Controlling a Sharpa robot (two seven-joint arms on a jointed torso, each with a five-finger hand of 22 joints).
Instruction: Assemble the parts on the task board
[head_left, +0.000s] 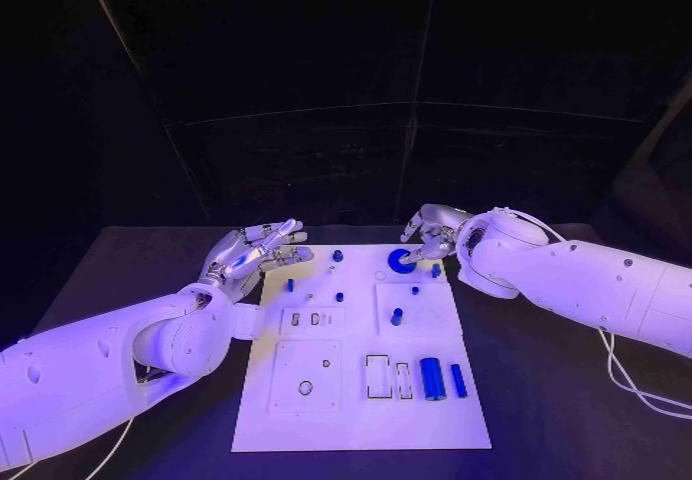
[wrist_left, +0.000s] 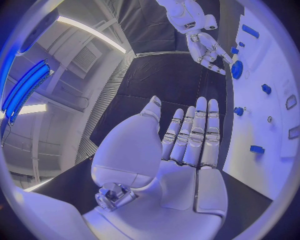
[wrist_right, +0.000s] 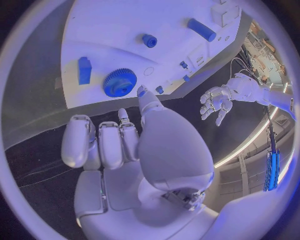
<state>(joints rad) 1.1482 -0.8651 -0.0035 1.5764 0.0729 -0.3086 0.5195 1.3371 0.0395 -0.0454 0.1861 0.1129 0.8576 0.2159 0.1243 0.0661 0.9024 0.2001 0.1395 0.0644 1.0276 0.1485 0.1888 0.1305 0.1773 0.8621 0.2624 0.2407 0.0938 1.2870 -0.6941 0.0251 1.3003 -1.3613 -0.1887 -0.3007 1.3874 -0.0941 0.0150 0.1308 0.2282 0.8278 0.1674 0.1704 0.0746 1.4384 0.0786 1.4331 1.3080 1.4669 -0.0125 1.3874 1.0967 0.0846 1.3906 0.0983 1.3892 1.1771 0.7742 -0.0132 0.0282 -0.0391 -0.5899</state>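
1. The right hand (head_left: 428, 232) hangs over the far right corner of the task board (head_left: 361, 420). Its fingers are curled, and one fingertip is at the rim of the blue gear (head_left: 401, 260); actual contact is hard to make out.
2. In the right wrist view the fingers (wrist_right: 100, 145) are bent inward with nothing in them, and the gear (wrist_right: 119, 82) lies flat on the board just beyond them.
3. The left hand (head_left: 257, 252) hovers at the board's far left edge, with its fingers (wrist_left: 195, 135) straight, side by side and empty.
4. Small blue parts dot the far half of the board; their shapes are too small to tell.
5. A blue cylinder (head_left: 431, 378) and a thinner blue bar (head_left: 457, 380) lie near the right edge, beside two rectangular slots (head_left: 378, 376).
6. The surface (head_left: 548, 400) is black, and the room behind is dark.
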